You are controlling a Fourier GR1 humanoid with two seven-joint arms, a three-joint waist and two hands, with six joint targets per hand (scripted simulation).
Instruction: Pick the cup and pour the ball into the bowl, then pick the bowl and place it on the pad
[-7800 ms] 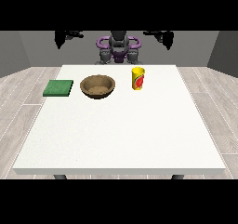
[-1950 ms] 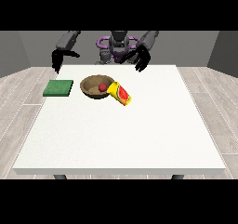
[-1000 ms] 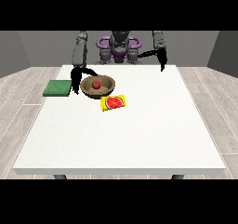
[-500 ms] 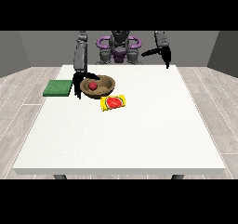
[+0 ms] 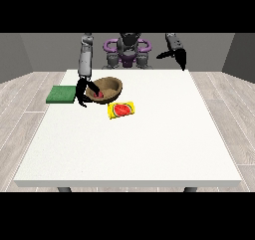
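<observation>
Tilted since a moment ago, the bowl [image 5: 106,89] with the ball [image 5: 99,93] is pinched at its rim by the hand at the view's left [image 5: 82,93], ready for carrying to the pad [image 5: 62,94] beside it.

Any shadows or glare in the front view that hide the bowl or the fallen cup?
Front view: even light, no glare on the white table; the bowl and the cup lying on its side both show clearly; the hand at the view's left covers only the bowl's left rim and part of the ball.

The bowl [image 5: 107,89] has tilted up in the robot hand [image 5: 82,92] at the view's left.
</observation>
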